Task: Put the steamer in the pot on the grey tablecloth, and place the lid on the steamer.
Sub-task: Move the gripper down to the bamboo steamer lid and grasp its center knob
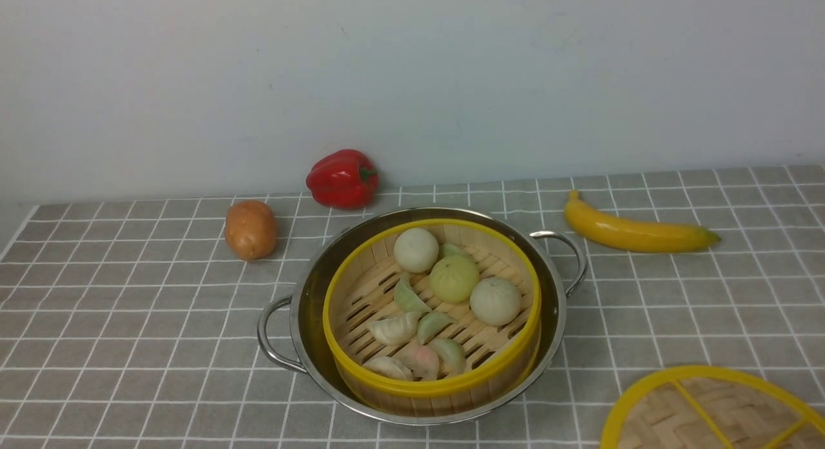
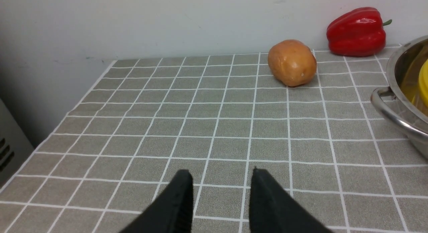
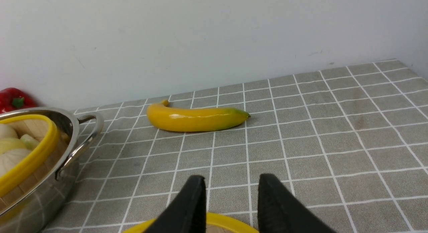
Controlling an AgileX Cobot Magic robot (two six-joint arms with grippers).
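The steamer (image 1: 438, 378), a bamboo basket with yellow rims and pale toy buns and dumplings, sits inside the steel pot (image 1: 303, 307) on the grey tablecloth (image 1: 129, 320). The lid (image 1: 709, 410), a flat woven disc with yellow spokes, lies on the cloth at the front right, cut by the frame edge. Neither gripper shows in the front view. My left gripper (image 2: 220, 174) is open and empty above bare cloth, left of the pot (image 2: 398, 116). My right gripper (image 3: 231, 179) is open and empty, well above the table, short of the lid's far rim (image 3: 220, 221), with the pot (image 3: 72, 126) and steamer (image 3: 36, 152) beside it.
A red bell pepper (image 1: 343, 178) and a potato (image 1: 250, 230) lie behind the pot to the left. A banana (image 1: 635, 233) lies behind it to the right. The wall stands close behind the cloth's back edge. The cloth's left edge shows in the left wrist view (image 2: 83, 102).
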